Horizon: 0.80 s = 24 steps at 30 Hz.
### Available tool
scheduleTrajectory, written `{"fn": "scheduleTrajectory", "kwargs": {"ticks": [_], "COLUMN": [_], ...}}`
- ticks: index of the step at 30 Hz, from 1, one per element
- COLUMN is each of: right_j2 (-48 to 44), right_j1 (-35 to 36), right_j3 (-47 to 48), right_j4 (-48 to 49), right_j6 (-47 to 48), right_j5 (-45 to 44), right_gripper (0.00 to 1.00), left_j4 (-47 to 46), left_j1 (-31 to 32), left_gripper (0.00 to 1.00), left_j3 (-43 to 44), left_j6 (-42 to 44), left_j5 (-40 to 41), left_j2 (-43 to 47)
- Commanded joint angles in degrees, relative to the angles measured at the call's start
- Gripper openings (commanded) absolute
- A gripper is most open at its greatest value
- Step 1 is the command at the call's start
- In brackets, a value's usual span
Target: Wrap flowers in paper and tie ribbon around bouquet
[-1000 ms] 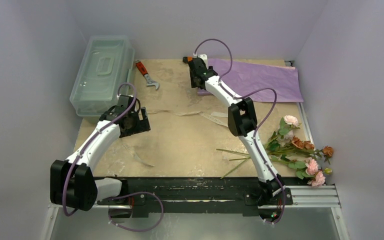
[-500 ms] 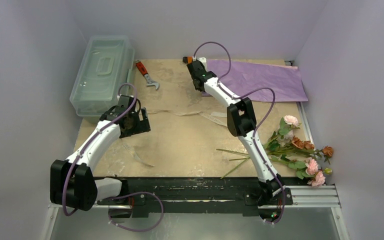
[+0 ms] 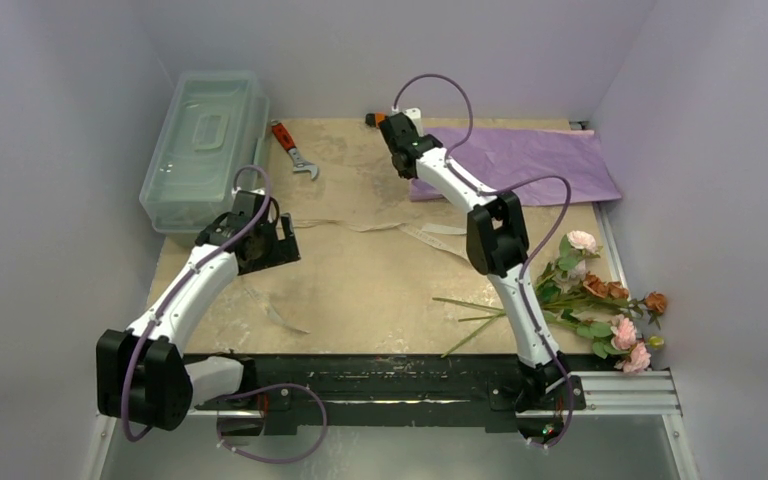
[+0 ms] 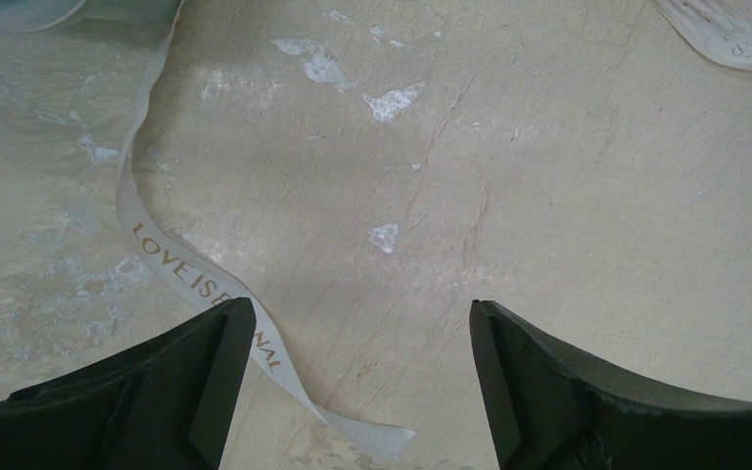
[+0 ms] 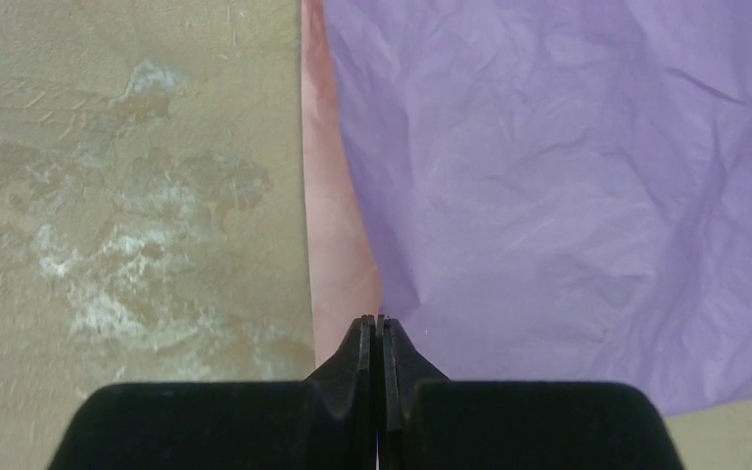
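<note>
**Paper pinched at its edge, wrapping not yet begun**

The task is at its very start. The paper (image 3: 530, 160) lies flat along the far edge of the table (image 3: 380, 290), towards the far right corner, lilac face up. A strip of its pink face (image 5: 338, 245) shows at the left side. The right gripper (image 5: 380, 328) is closed tight there, its tips meeting just where the pink and lilac join. By the look of the wrist view it has the thin sheet nipped between them.

The flowers (image 3: 600, 300) lie loose at the right edge, near the near right corner. Their blooms point to the side wall and their stems point inward past the right arm, well apart from the paper. The ribbon (image 4: 171, 257) trails untied across the middle of the table. One printed stretch runs under the left gripper (image 4: 359, 313), which hangs over it with its jaws wide apart and nothing in them.

Nothing is wrapped or tied. The sheet has to be brought to a working spot, the flowers laid on it and rolled up, and the ribbon passed round and knotted.

The tabletop is worn tan board, scuffed with pale patches and scratches. A clear plastic box (image 3: 208, 140) with its lid on sits at the far left corner, and a red-handled wrench (image 3: 293, 148) lies just beside it. Plain pale walls close in the far side and both ends.
</note>
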<state>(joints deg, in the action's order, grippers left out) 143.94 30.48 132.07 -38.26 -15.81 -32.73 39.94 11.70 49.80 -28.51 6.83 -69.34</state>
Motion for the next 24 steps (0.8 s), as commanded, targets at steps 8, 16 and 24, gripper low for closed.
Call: {"fn": "scheduleTrajectory", "kwargs": {"ticks": [8, 16, 24], "right_j2": [-11.2, -4.0, 0.9], "right_j1": [0.1, 0.2, 1.8], "right_j3": [-4.5, 3.8, 4.9], "right_j4": [-12.3, -17.1, -19.2], "right_j6": [-9.8, -10.6, -4.1], "right_j5": [8.0, 4.5, -5.6], "right_gripper": [0.97, 0.99, 0.99], "left_j4": [-1.2, -1.3, -1.3], "left_j1": [0.2, 0.3, 0.3], "left_gripper": [0.86, 0.86, 0.86], "left_j3": [0.2, 0.0, 0.0], "left_j6": [-0.3, -0.4, -0.4], "left_j5": [0.0, 0.0, 0.0], "left_j2": [2.6, 3.2, 3.0]}}
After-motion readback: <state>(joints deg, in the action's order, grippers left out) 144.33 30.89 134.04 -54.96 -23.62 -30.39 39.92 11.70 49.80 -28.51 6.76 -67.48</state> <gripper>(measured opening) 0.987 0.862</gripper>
